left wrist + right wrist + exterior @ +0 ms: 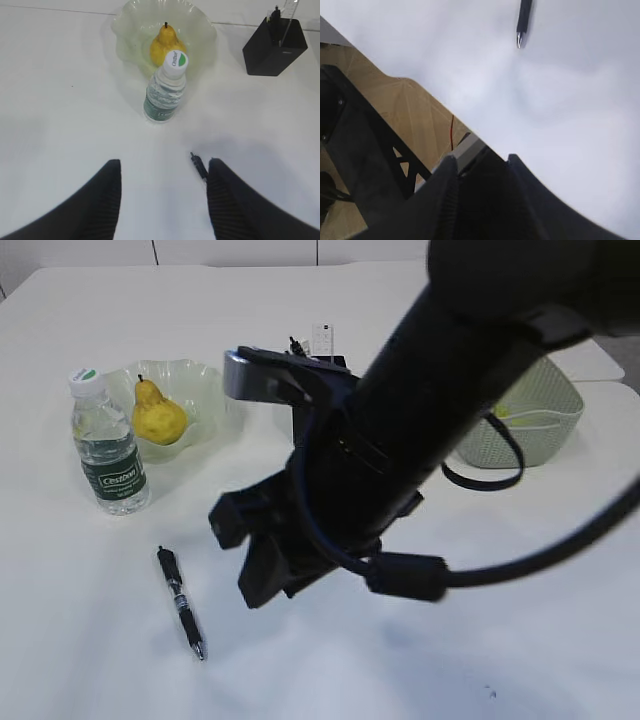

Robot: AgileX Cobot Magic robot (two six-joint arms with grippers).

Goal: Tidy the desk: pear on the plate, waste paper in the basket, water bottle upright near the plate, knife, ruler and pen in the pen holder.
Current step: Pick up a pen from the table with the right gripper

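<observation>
Water bottle upright, green "Cestbon" label, beside pear

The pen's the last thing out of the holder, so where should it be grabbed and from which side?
Grip the pen around its mid-barrel, coming straight down from above. It lies flat on the bare table with free space along both long sides, so fingers should close across its narrow width.

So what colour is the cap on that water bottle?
White, with a green patch on top; the water bottle cap shows best in the left wrist view.
</observation>
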